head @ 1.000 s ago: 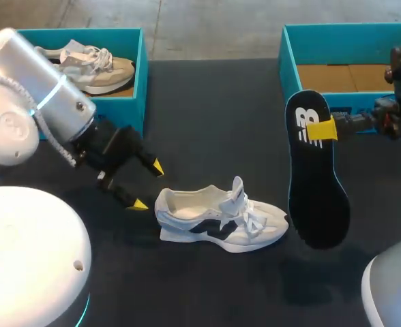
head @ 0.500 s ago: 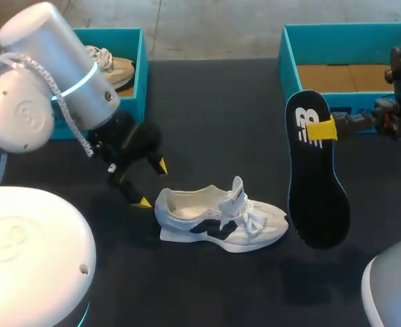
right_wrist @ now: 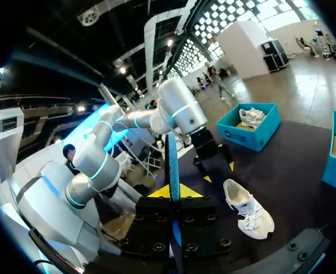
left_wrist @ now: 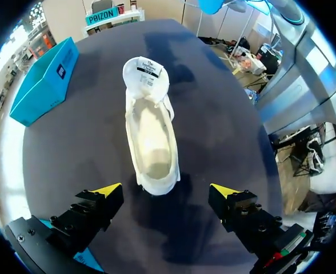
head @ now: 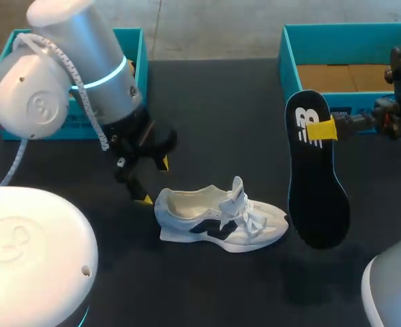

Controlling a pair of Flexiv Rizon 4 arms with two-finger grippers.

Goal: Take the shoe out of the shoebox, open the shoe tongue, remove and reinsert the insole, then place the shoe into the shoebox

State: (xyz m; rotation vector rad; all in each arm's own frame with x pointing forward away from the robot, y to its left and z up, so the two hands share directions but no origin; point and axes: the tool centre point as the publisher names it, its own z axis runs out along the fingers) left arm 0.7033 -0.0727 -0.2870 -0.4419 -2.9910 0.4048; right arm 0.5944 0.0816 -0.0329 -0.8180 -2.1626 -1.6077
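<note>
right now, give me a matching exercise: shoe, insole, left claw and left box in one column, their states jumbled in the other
Things:
1 shoe
2 insole
3 left claw
4 left box

States:
a open, just behind the shoe's heel
b holds a second shoe
c pinched in the right claw, off the table
d standing on its sole on the table

Pairs: 1-d; 2-c; 3-a; 4-b

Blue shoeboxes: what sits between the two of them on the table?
Nothing; the head view shows only bare dark table between the left shoebox and the right shoebox.
</note>
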